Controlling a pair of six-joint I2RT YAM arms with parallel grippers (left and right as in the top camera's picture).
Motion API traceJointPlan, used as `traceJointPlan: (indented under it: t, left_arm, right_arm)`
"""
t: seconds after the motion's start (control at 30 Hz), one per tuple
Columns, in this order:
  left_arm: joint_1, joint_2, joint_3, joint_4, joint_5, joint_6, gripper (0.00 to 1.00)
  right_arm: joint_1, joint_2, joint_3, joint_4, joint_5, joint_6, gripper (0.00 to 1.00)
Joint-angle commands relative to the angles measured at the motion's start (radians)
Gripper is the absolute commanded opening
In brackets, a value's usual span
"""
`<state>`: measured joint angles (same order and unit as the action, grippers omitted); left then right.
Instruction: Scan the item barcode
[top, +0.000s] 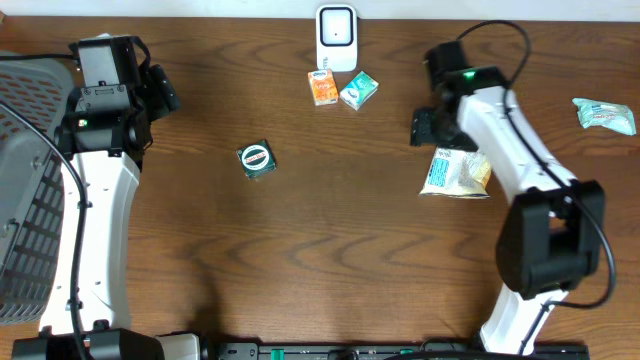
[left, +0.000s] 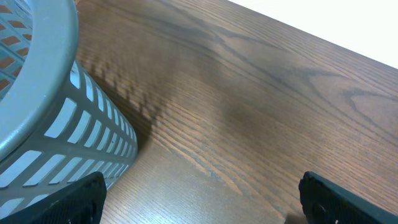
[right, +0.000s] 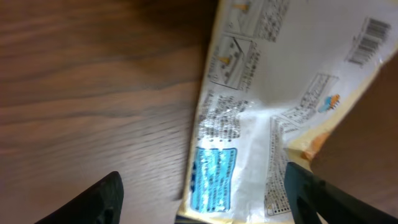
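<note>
**Snack bag flat on the desk between spread right fingers**

The right tool (right: 205, 199) is seen wide open over the snack bag (right: 249, 118), which is not gripped. The bag lies flat on the desk (top: 330, 260) with its printed back up. One finger (right: 93, 199) is well apart from the bag's left edge, and the other is at its right edge. A barcode (right: 370, 40) is shown near the bag's far right corner.

From overhead, the bag is found right of centre, partly under the right arm. The scanner (top: 336, 36) stands at the far edge, well apart from it. An orange packet (top: 321, 86) and a green packet (top: 358, 91) lie just near of the scanner. A square dark pack (top: 256, 159) is placed left of centre, and a pale green packet (top: 604, 114) at the far right.

The left tool (left: 205, 205) is held fully open and empty above bare wood, beside the grey basket (left: 43, 93) at the left edge.
</note>
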<state>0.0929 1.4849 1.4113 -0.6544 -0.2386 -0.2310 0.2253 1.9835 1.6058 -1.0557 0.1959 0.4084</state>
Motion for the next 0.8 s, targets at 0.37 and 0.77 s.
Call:
traceJointPlan:
  t: [0.37, 0.77]
  left_arm:
    - [0.004, 0.006, 0.008, -0.001, -0.010, 0.013, 0.98]
    - [0.004, 0.006, 0.008, -0.004, -0.010, 0.013, 0.98]
  right_arm:
    - [0.068, 0.190, -0.077, -0.002, 0.300, 0.189, 0.63]
    - [0.038, 0.198, 0.033, 0.054, -0.114, 0.047, 0.01]
